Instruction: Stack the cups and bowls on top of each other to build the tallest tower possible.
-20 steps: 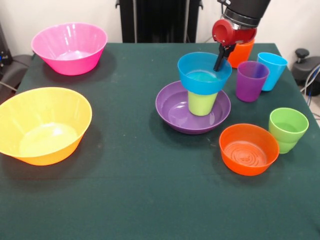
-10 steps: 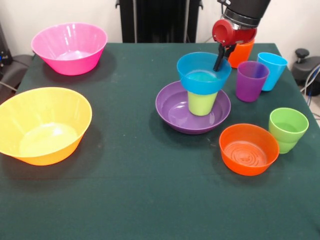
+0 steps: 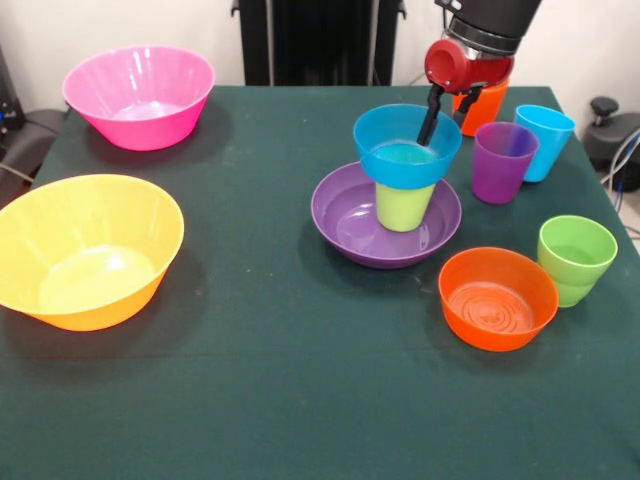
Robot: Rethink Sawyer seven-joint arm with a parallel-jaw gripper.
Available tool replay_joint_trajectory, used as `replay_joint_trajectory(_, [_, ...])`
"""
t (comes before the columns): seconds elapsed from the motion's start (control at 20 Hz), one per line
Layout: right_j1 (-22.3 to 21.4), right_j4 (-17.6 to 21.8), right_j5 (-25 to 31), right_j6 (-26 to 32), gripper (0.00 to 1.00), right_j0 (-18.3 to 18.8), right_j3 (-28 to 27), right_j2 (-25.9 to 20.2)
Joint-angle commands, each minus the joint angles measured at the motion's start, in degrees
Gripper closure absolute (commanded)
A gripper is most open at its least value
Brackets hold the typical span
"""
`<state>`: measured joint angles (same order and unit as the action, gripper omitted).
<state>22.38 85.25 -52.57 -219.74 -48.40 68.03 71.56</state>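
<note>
Here, the tower [image 3: 400,185] stood on the green table [image 3: 260,350], and everything else is placed from it. It was built of a wide purple bowl [image 3: 350,225] at the bottom, a lime-yellow cup [image 3: 404,207] standing upright inside that bowl, and a small blue bowl [image 3: 407,148] seated in the cup's mouth, tipped a little toward the side.

The gripper [image 3: 446,105] came down from above at the far right rim of the blue bowl. One dark finger [image 3: 429,120] reached down inside the bowl, close against its wall, while the other showed as a short stub outside the rim. The fingers stood apart with the bowl's wall between them; whether they pressed on it could not be told.

Just behind the gripper, beyond the tower, stood an orange cup [image 3: 487,108], mostly hidden by the red wrist. To the right of the tower stood a purple cup [image 3: 503,162], with a light blue cup [image 3: 543,140] touching or just beside it on its far side. Nearer the camera and to the right of the tower sat a small orange bowl [image 3: 497,298], and a green cup [image 3: 576,258] stood just beside that.

Well apart to the left of the tower were a pink bowl [image 3: 139,94], at the far side, and a yellow-orange bowl [image 3: 85,250], nearer the camera.
</note>
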Motion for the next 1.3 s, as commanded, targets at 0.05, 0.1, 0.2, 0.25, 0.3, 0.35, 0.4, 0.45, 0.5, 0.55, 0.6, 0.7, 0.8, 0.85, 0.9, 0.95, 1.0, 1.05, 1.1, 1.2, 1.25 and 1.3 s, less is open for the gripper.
replay_joint_trajectory(0.05, [0.9,-2.2,0.3,-14.4,0.00,-0.7,-7.6,-7.4])
replay_joint_trajectory(0.1, [0.9,-2.2,0.3,-14.4,0.00,-0.7,-7.6,-7.4])
replay_joint_trajectory(0.2, [1.3,-1.8,0.1,-14.6,0.00,-0.7,-7.7,-7.1])
replay_joint_trajectory(0.25, [1.4,-1.5,-0.1,-14.7,0.00,-0.8,-7.8,-7.0])
replay_joint_trajectory(0.3, [1.5,-1.2,-0.3,-14.6,0.00,-0.9,-7.7,-6.8])
replay_joint_trajectory(0.35, [1.5,-1.2,-0.1,-14.4,0.00,-0.9,-7.6,-6.6])
replay_joint_trajectory(0.4, [1.7,-0.7,-0.5,-14.8,0.00,-1.1,-7.3,-6.3])
replay_joint_trajectory(0.45, [2.0,-0.2,-0.9,-15.3,0.00,-1.3,-7.1,-6.0])
replay_joint_trajectory(0.5, [2.2,0.0,-1.0,-15.7,0.00,-1.4,-6.8,-5.7])
replay_joint_trajectory(0.55, [2.1,0.0,-0.9,-15.7,0.00,-1.4,-6.7,-5.7])
replay_joint_trajectory(0.6, [2.0,0.0,-1.2,-15.7,0.00,-1.5,-6.7,-5.7])
replay_joint_trajectory(0.7, [1.6,-0.1,-1.4,-15.6,0.00,-1.5,-6.6,-5.9])
replay_joint_trajectory(0.8, [0.9,-0.5,-1.8,-15.1,0.00,-1.4,-6.6,-6.4])
replay_joint_trajectory(0.85, [0.5,-0.7,-2.0,-14.8,0.00,-1.4,-6.6,-6.7])
replay_joint_trajectory(0.9, [0.2,-0.6,-2.5,-14.5,0.00,-1.4,-6.5,-6.9])
replay_joint_trajectory(0.95, [0.1,-0.6,-2.6,-14.6,0.00,-1.4,-6.4,-6.9])
replay_joint_trajectory(1.0, [-0.1,-0.5,-2.9,-14.6,0.00,-1.5,-6.3,-6.9])
replay_joint_trajectory(1.05, [-0.1,-0.4,-3.0,-14.7,0.00,-1.5,-6.3,-6.9])
replay_joint_trajectory(1.1, [-0.3,-0.3,-3.3,-14.7,0.00,-1.5,-6.2,-6.9])
replay_joint_trajectory(1.2, [-0.6,0.3,-4.3,-15.1,0.00,-1.6,-6.0,-6.7])
replay_joint_trajectory(1.25, [-0.3,0.7,-4.8,-15.6,0.00,-1.7,-5.9,-6.5])
replay_joint_trajectory(1.3, [-0.1,1.2,-5.2,-16.1,0.00,-1.9,-5.8,-6.2])
